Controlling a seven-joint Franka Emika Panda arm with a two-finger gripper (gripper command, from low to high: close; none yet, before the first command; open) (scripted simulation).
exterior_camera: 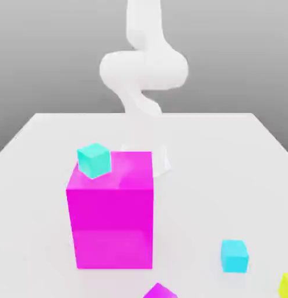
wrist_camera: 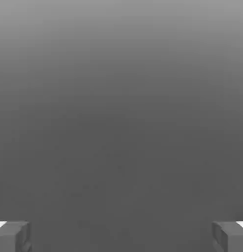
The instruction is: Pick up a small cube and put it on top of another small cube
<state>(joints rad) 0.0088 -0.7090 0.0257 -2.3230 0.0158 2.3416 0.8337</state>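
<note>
In the exterior view, the sky-blue cube [exterior_camera: 234,256] sat on the white tabletop [exterior_camera: 199,174], toward the exterior view's right and well apart from the large magenta block [exterior_camera: 111,227]. Open tabletop lay between them, and more stretched from the sky-blue cube back to the straight far edge. The yellow cube [exterior_camera: 287,286] was its nearer neighbour, cut by the picture's border at the exterior view's right. A small magenta piece [exterior_camera: 160,291] poked in at the bottom border, in front of the block.

The teal cube [exterior_camera: 94,161] was up on the block, turned at an angle, by the top's edge on the exterior view's left; whether it overhung could not be told. The white arm [exterior_camera: 144,70] rose behind the block. The hand view gave the gripper [wrist_camera: 121,237]: its fingers stood wide apart, with nothing between them.
</note>
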